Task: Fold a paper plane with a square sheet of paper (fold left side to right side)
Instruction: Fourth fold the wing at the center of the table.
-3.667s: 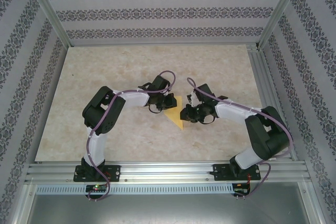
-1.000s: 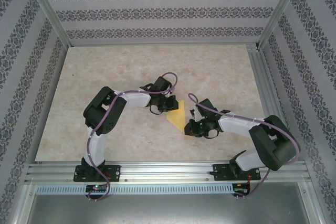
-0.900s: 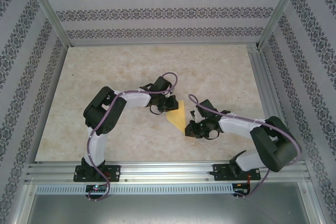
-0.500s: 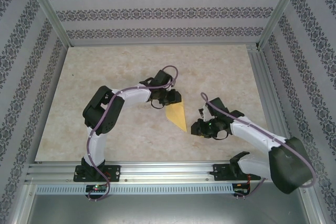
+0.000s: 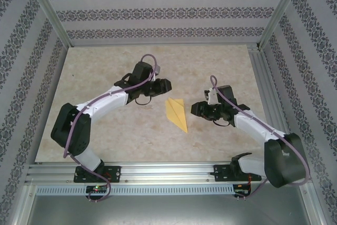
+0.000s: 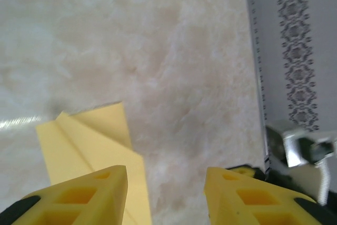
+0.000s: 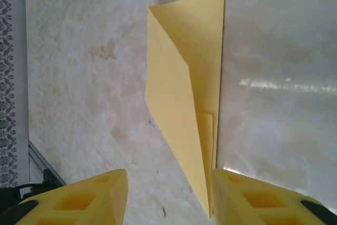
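Paper plane [image 5: 177, 113]: pale-yellow pointed dart lying flat near the middle of the table [image 5: 105, 67], tip toward the near edge (folded flaps show in the right wrist view). Left gripper [image 5: 164, 85] sits just beyond its wide end, fingers apart, nothing between them. Right gripper [image 5: 194, 109] sits beside its right edge, fingers apart, clear of the paper

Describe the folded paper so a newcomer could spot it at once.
On the marbled table, look midway between the left gripper and the right gripper. The folded paper lies flat, touched by neither: a slim pale-yellow dart, its point toward the arms' bases.
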